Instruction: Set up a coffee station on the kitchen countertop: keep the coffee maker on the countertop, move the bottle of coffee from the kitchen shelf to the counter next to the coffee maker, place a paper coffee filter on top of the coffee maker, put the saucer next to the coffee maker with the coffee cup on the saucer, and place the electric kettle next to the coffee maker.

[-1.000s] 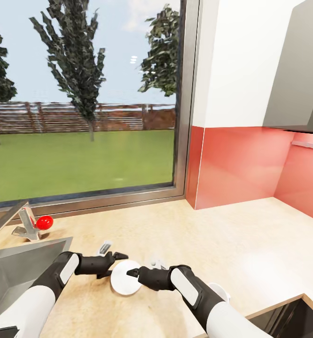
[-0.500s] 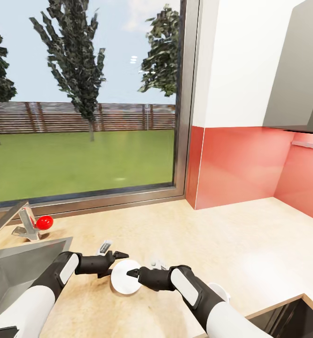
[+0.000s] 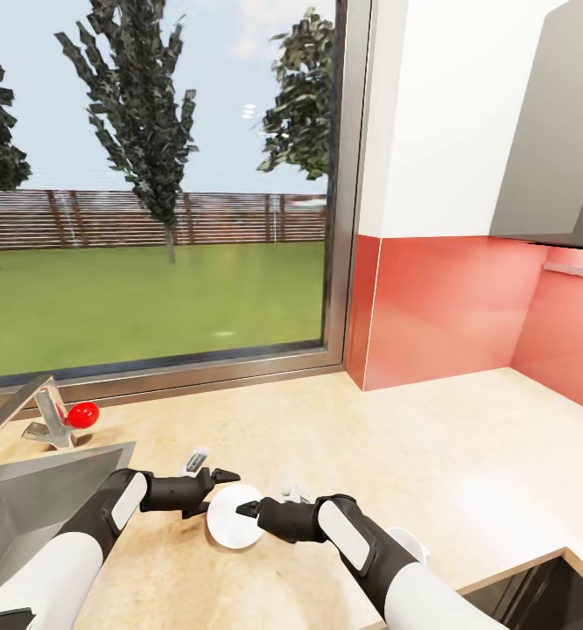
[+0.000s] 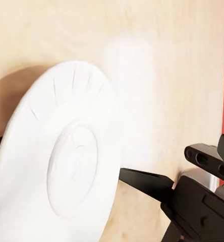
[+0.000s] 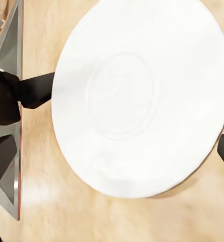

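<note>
- the saucer [image 3: 233, 516] lies on the pale countertop [image 3: 467, 455] directly between the two claws, its rim close to the tips of both.
- the left gripper [image 3: 214, 486] sits at the saucer's sink-side edge. one dark finger points over the rim, and i cannot tell from these views whether its jaws are wide or narrow.
- the right gripper [image 3: 249, 507] faces it from the opposite edge. a fingertip reaches the rim, but its jaw width is hidden too, so i cannot tell.
- in the left wrist view the saucer [image 4: 56, 156] looks tilted, with a shadow under one side, so it may be lifted off the wood at one edge.
- the sink [image 3: 29, 499] lies just behind the left claw, and the faucet [image 3: 38, 411] stands beyond it.
- risk: the thin rim gives little to grip. a push from one side alone would likely slide the saucer toward the other claw or the sink.
- risk: if the claws close unevenly, the saucer could tip or flip out of the pinch.
- no coffee maker shows beside either claw, so carrying the saucer some way looks likely, which would raise the chance of dropping it.
</note>
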Motion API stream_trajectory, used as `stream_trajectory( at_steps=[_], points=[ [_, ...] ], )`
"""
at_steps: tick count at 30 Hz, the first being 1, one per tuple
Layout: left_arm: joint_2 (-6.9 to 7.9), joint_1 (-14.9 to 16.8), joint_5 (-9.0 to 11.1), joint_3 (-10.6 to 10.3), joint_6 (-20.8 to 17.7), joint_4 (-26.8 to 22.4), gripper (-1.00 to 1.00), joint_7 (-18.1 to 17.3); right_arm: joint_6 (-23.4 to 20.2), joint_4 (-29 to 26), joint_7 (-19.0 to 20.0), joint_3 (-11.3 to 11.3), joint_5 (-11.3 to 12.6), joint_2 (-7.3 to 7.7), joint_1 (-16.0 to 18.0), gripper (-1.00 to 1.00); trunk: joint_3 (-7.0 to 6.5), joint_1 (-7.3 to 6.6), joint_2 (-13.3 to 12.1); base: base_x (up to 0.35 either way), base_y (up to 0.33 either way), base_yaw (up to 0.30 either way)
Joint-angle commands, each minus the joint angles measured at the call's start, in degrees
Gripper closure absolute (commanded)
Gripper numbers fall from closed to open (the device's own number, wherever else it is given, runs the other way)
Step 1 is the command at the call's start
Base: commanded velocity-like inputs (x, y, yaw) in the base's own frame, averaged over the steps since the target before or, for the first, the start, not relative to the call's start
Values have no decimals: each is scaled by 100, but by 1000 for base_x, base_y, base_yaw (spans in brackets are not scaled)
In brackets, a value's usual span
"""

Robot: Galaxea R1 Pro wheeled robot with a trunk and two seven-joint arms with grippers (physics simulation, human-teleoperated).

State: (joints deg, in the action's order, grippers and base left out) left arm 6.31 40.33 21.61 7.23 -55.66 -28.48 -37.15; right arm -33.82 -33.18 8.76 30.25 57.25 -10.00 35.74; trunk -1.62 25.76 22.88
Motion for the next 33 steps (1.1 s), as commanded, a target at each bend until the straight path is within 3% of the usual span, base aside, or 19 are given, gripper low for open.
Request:
stream_trajectory(
  at_steps=[1,33],
  points=[
    [-4,1,-27,24,-24,1,-100,-30,-10,4,20,3,-12,0,4,-100,2,2,4,0,0,0],
    [-8,1,-67,2,-42,1,-100,-37,-2,223,20,-1,-3,0,4,-100,2,2,4,0,0,0]
  ],
)
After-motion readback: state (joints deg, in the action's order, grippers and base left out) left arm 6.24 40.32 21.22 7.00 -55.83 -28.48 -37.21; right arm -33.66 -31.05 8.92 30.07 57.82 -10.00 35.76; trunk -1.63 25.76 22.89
